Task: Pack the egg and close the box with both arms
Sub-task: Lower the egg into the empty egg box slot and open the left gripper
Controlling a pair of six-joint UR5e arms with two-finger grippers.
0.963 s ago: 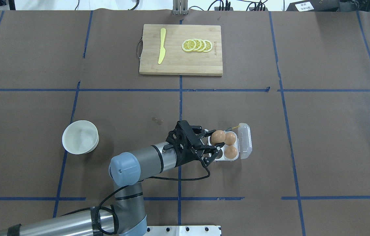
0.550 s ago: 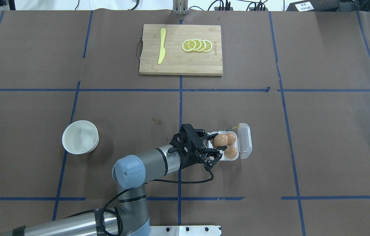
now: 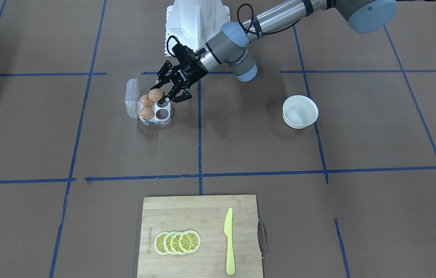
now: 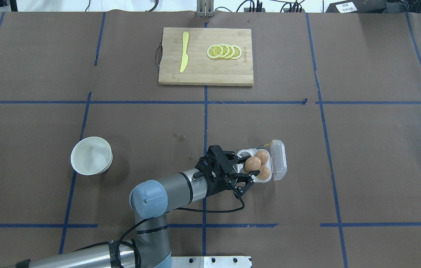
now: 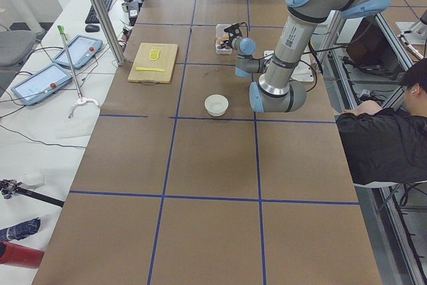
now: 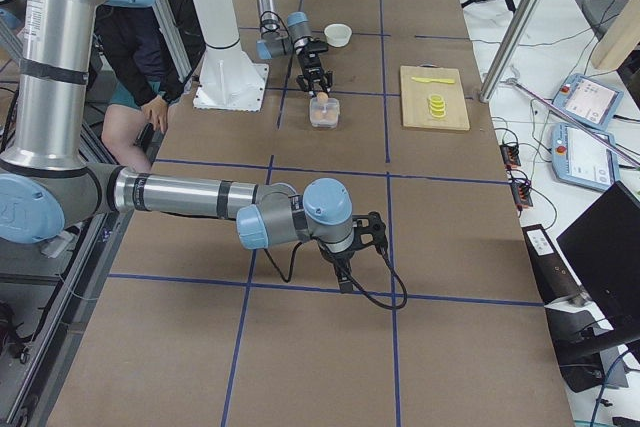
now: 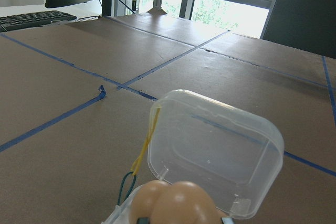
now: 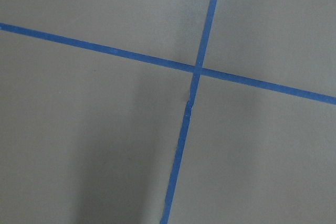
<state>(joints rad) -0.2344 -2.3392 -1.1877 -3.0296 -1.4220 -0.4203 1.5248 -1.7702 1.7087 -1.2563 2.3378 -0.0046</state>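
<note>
My left gripper (image 4: pixel 252 164) is shut on an orange-brown egg (image 4: pixel 252 162) and holds it just above the open clear box (image 4: pixel 266 179), over its empty cells on the robot's left side. Two more eggs (image 4: pixel 262 156) sit in the cells beside the lid (image 4: pixel 279 160), which stands open. In the front-facing view the held egg (image 3: pixel 156 94) hangs over the box (image 3: pixel 152 120), whose two empty cells (image 3: pixel 162 113) show. The left wrist view shows the egg (image 7: pixel 184 204) and the lid (image 7: pixel 215 153). My right gripper (image 6: pixel 346 265) shows only in the exterior right view; it is open.
A white bowl (image 4: pixel 91 155) stands to the left of the box. A wooden cutting board (image 4: pixel 203 76) with lemon slices (image 4: pixel 224 51) and a yellow knife (image 4: pixel 184 52) lies at the far middle. A white pedestal (image 3: pixel 196 19) stands at the robot's base.
My left gripper has carried the egg a little to the right and toward the robot, still over the box.
</note>
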